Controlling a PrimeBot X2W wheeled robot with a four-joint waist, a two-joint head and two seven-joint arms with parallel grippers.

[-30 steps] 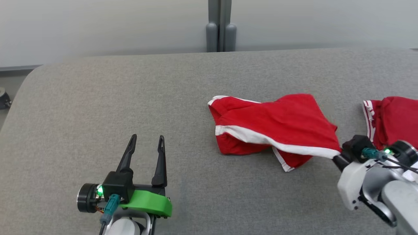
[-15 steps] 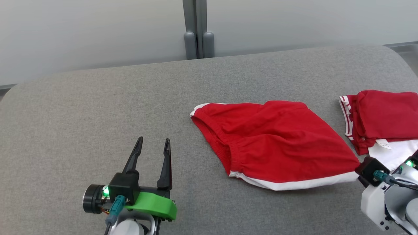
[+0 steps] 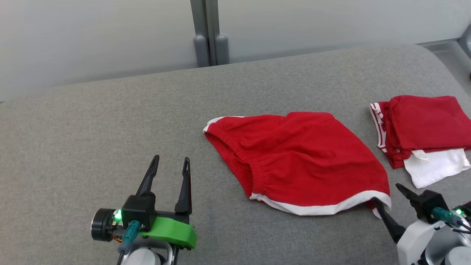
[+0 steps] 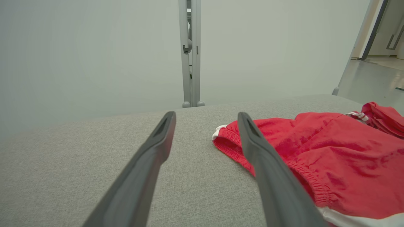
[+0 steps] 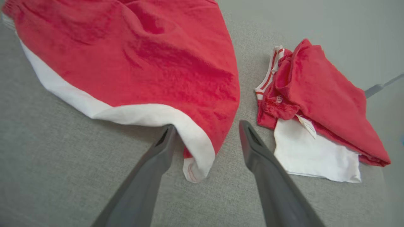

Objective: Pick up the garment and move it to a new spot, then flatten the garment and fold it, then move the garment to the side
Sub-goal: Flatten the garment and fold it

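Big soft grey table (image 3: 92, 121) w/ round corners takes up most of the head view. Its top looks like rough woven cloth, a bit fuzzy. Behind it, along the top of the frame, is a plain pale wall (image 3: 92, 33) & a grey post (image 3: 208, 33) w/ two round feet, top mid. Shiny grey floor (image 3: 454, 55) peeks in at the upper right corner. The garment (image 3: 305, 158) lies flat-ish on the table, mid-right of the head view. It's red shorts: soft thin cloth w/ small wrinkles, a bunched stretchy waistband on its left side & a white band along the bottom edge. Shape is sort of a lopsided triangle, wider toward the lower right. At the right edge sits a folded pile (image 3: 427, 121), w/ a strip of grey table btwn it & the garment. The pile has red cloth on top, red-white striped trim at its left & a white piece (image 3: 438, 167) sticking out at the bottom w/ a small tag (image 3: 419, 155). Left pincer (image 3: 171, 159), lower left, has long black fingers (image 3: 147, 180) on a green bracket (image 3: 169, 230). It's spread open, holds nothing & sits over bare table to the left of the garment, not touching it. Right pincer (image 3: 386, 193), lower right, is open wide too, not squeezing anything. In the right wrist view the garment's white corner lies btwn its two fingers, w/ one fingertip (image 5: 167, 135) right at the band's edge; can't tell if it touches.
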